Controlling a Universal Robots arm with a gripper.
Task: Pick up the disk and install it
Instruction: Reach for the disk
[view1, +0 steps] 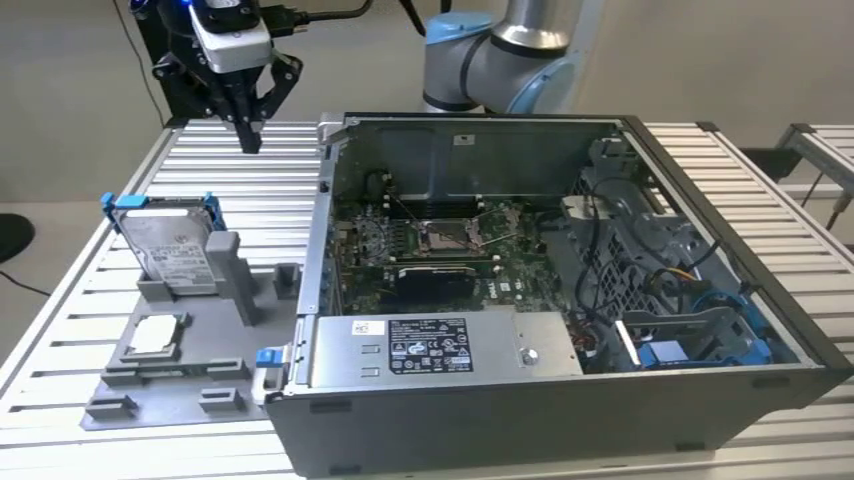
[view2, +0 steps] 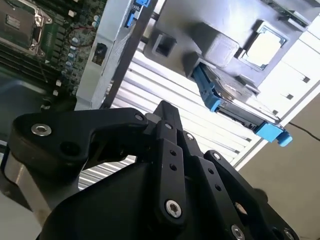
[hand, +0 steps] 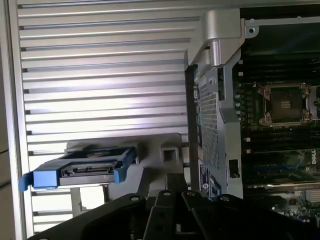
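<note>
Slatted table (view1: 200, 165): one disk (view1: 174, 250) (blue-framed), one gripper (view1: 248, 142).

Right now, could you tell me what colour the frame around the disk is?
Bright blue; the frame around the disk shows best in the first wrist view.

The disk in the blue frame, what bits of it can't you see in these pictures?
1. Exterior view: the lower end of the disk is hidden behind the posts of the grey holder.
2. First wrist view: the disk is seen edge-on, so its flat label face cannot be made out.
3. Second wrist view: the disk is seen mostly edge-on, so little of its flat faces shows.
</note>
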